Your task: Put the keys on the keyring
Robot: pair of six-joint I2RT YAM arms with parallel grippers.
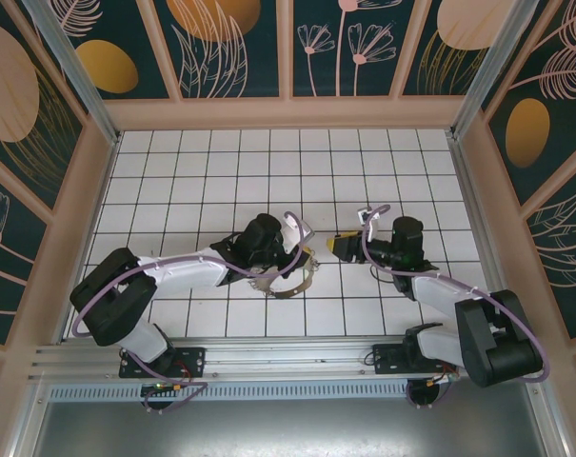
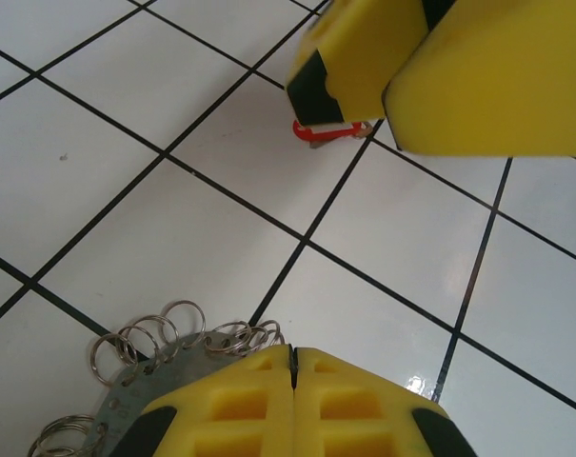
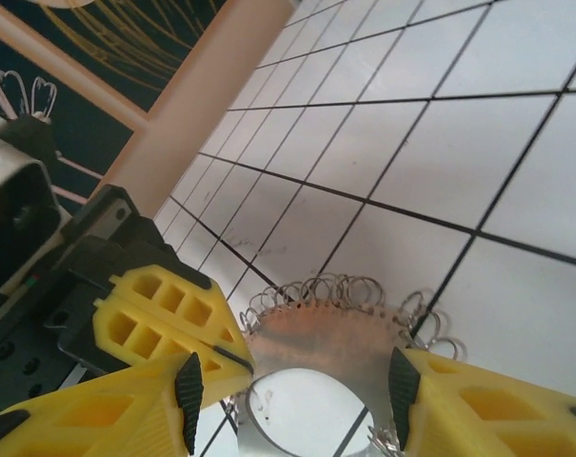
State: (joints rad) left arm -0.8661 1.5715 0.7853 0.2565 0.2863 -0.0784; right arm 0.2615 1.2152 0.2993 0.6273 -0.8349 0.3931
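One curved metal plate (image 3: 330,333), fringed with over a dozen overlapping keyrings (image 3: 337,286), is seen low in the right wrist frame, lying on the table below the left gripper (image 2: 292,354). The right gripper (image 3: 295,386) is held released, jaws apart. One small red item (image 2: 327,131) is seen just below its fingers at the upper middle of the left wrist frame.

The left arm is stretched forward and rightward, the left gripper (image 2: 294,381) pressed fully shut. The right arm is bent inward, the right gripper (image 3: 295,388) faced toward it, jaws held apart.
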